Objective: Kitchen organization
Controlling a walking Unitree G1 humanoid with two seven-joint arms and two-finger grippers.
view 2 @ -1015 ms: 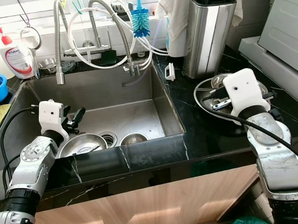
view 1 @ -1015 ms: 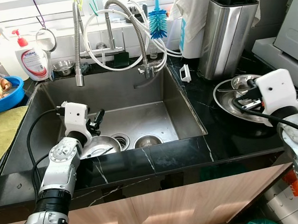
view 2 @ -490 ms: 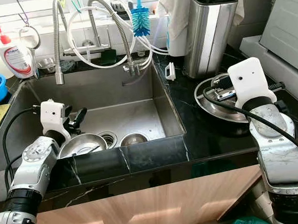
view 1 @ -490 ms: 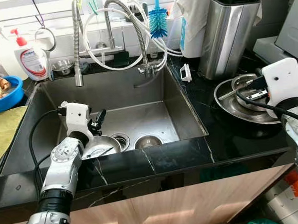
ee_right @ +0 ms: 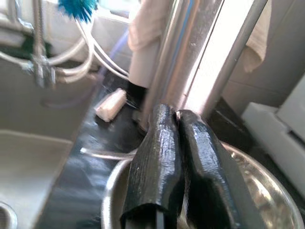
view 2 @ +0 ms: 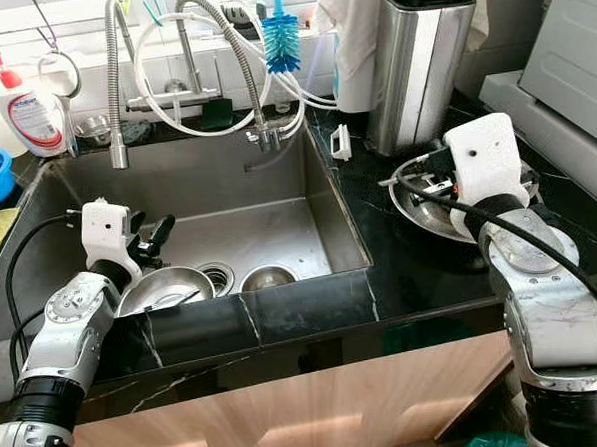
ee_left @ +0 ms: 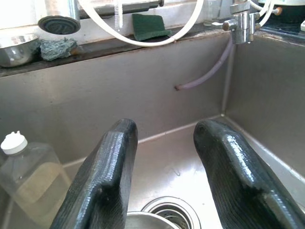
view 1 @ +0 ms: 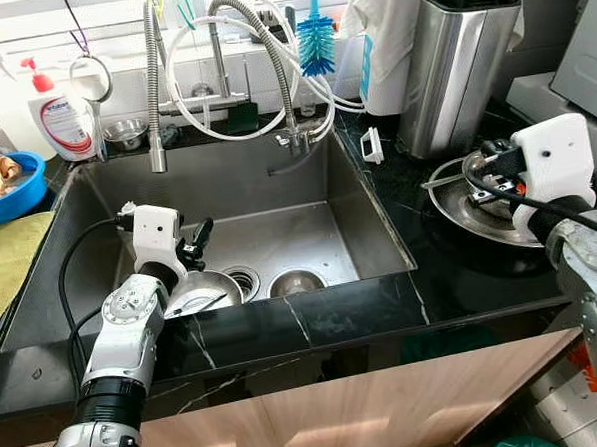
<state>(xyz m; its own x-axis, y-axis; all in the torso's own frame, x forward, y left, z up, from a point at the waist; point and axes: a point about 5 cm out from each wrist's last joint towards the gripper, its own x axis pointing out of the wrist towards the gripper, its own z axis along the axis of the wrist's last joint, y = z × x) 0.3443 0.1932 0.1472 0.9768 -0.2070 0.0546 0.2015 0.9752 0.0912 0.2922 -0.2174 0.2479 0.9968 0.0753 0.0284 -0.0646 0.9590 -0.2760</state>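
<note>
Setting: black marble surface (view 1: 363,310) around a steel sink (view 1: 277,200), with a window ledge and hoses behind.
Task's thing: a thin metal utensil (view 1: 446,180), most likely a spoon or knife, though too slim to name; it rests in the wide steel plate (view 1: 458,215) on the surface right of the sink.
Long axis: the utensil lies roughly level, its outer end pointing toward the sink, past the plate's rim.
Right claw: fingers (ee_right: 162,157) pressed together in the right wrist view, not holding the utensil; the tall steel knife block (view 1: 455,60) stands just behind.
Left claw: (view 1: 192,246) low inside the sink, fingers (ee_left: 107,181) spread apart and holding nothing, poised over a steel bowl (view 1: 207,288) near the drain (view 1: 243,278); a clear plastic bottle (ee_left: 24,171) lies beside it.
Key relation: the right arm does not hold the utensil, and the knife block is far nearer to it than the sink basin; my guess is the next move is to grasp the utensil.
Outward: blue bottle brush (view 1: 316,37), soap bottle (view 1: 63,116), blue bowl (view 1: 11,188).
</note>
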